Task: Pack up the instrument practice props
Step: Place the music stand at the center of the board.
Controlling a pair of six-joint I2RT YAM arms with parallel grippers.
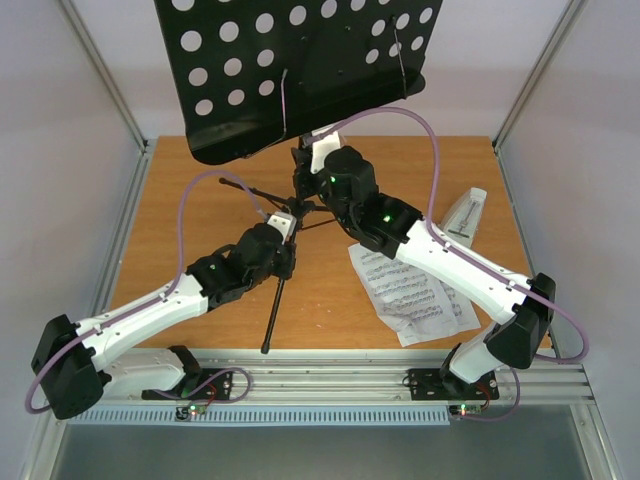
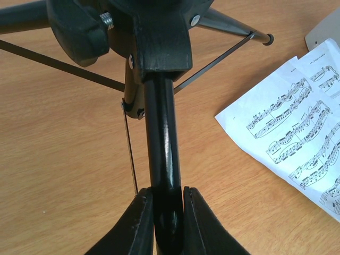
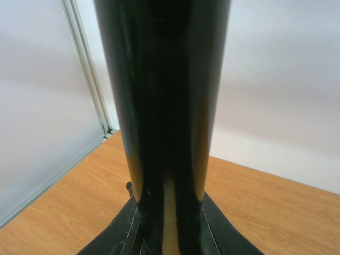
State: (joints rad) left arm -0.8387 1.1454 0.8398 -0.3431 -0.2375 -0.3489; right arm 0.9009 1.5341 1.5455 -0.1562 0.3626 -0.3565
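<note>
The black music stand [image 1: 290,70] stands on the wooden table [image 1: 200,180], its round-holed desk tilted high at the back and its tripod legs spread. My left gripper [image 1: 284,230] [image 2: 169,204] is shut on one glossy black leg [image 2: 162,149] just below the tripod hub [image 2: 154,32]. Higher up, my right gripper [image 1: 322,158] [image 3: 169,223] is shut on the stand's upright pole [image 3: 164,106]. White sheet-music pages [image 1: 415,290] [image 2: 297,133] lie flat to the right of the stand. The pale wedge-shaped metronome [image 1: 466,215] stands at the right edge.
Thin black braces [image 2: 53,64] run from the hub to the legs. The held leg's foot [image 1: 267,349] rests near the table's front edge. Metal frame posts [image 1: 105,75] and pale walls close in the table's sides and back.
</note>
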